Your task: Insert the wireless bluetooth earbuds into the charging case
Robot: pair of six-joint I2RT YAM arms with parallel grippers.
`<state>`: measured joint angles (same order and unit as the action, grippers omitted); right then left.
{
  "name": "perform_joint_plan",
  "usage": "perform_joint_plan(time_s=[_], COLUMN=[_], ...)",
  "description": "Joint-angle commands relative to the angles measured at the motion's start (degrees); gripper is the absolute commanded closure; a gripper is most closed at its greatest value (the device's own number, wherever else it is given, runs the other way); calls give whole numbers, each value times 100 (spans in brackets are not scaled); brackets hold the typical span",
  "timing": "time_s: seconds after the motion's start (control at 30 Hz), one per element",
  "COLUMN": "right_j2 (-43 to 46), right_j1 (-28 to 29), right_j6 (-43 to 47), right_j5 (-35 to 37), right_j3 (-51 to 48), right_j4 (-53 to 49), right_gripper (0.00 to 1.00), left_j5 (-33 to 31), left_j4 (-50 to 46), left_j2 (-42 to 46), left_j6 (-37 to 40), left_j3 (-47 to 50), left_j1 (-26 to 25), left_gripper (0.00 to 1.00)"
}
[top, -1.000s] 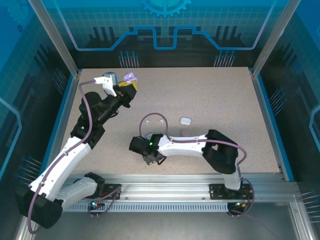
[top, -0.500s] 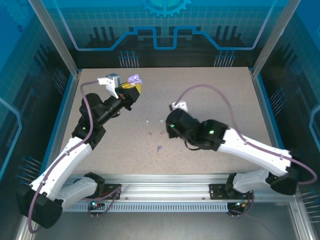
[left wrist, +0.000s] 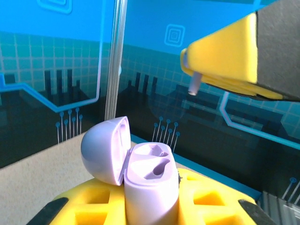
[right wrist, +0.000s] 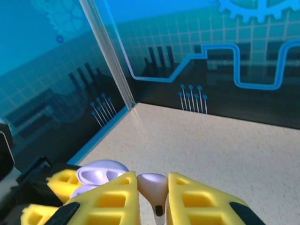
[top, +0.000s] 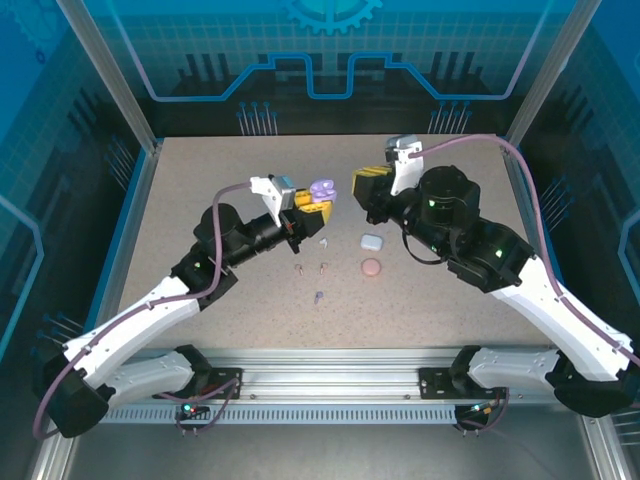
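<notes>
My left gripper is shut on an open purple charging case, held upright above the table. In the left wrist view the case stands between my yellow fingers, lid tipped back to the left and both wells empty. My right gripper hovers just right of the case, shut on a pale purple earbud. Its stem pokes out of the right gripper up and to the right of the case. Loose earbuds lie on the table below.
A shut pale blue case and a pink case sit on the table under the right arm. Blue rails and glass walls edge the speckled table.
My left arm has carried the purple case from the far left corner toward the table's middle. The right arm has swung up from the table and come beside the case.
</notes>
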<state>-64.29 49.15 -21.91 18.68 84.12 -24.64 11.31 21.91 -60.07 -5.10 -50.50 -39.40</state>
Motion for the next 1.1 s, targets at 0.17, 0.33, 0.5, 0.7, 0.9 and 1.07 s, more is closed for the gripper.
perform_joint_plan(time_s=[0.17, 0.33, 0.5, 0.7, 0.9, 1.07], right_j2=[280, 321, 431, 505, 508, 448], right_j1=[-232, -239, -235, -230, -231, -235], right_j6=[300, 276, 197, 109, 74, 108], right_j5=[-1218, -1503, -1656, -1789, -1763, -1688], right_j3=[-119, -248, -484, -716, -837, -837], right_j4=[1029, 1212, 1303, 1395, 1470, 1425], right_gripper=[83, 83, 83, 83, 83, 83], left_j5=[-1005, -1124, -1232, -1286, -1289, -1289], left_j4=[1123, 1292, 1413, 1421, 1369, 1349], left_j2=[-208, -391, -418, -410, -404, -374], left_j6=[1528, 1786, 1895, 1925, 1911, 1903], left_j3=[-8, -37, -10, -17, -48, -77], left_j1=[-764, -868, -868, -870, -875, -869], left_gripper=[100, 100, 100, 100, 100, 100])
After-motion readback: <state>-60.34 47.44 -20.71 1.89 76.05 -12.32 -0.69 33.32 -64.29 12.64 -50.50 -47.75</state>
